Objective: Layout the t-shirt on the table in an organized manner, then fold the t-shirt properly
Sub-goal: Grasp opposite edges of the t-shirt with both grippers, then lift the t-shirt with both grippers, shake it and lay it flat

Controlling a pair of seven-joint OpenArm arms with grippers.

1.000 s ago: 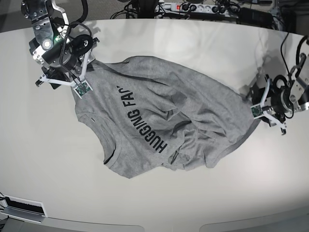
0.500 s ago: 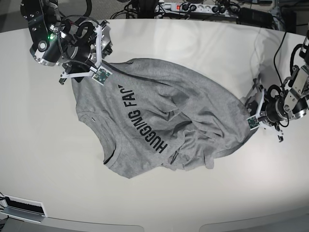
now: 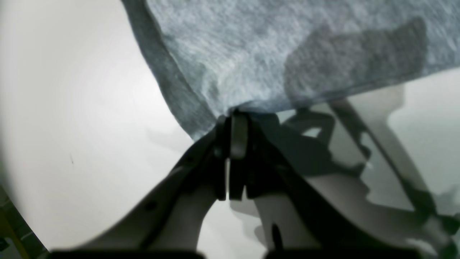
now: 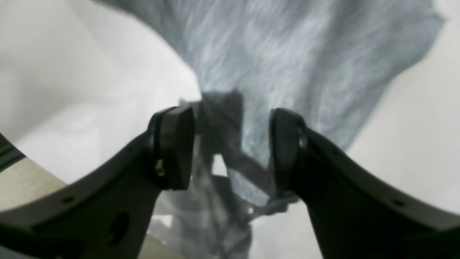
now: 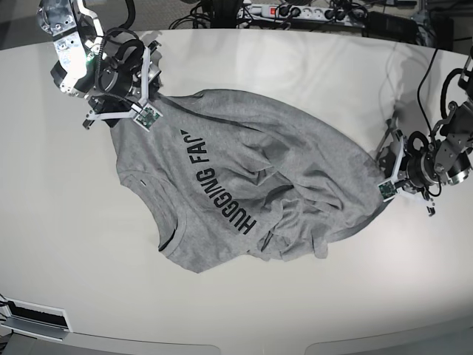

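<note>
The heather-grey t-shirt lies crumpled on the off-white table, with black lettering running diagonally across it. My left gripper is at the shirt's right edge. In the left wrist view it is shut, pinching the hem of the t-shirt. My right gripper is at the shirt's upper left corner. In the right wrist view it is open, its fingers straddling the grey fabric below; I cannot tell if they touch it.
A power strip and cables lie along the table's far edge. A white box sits off the near left corner. The table's curved edge runs along the front.
My right gripper has swung round above the shirt's upper left corner. My left gripper has moved slightly inward to the shirt's right edge. The shirt lies much as before.
</note>
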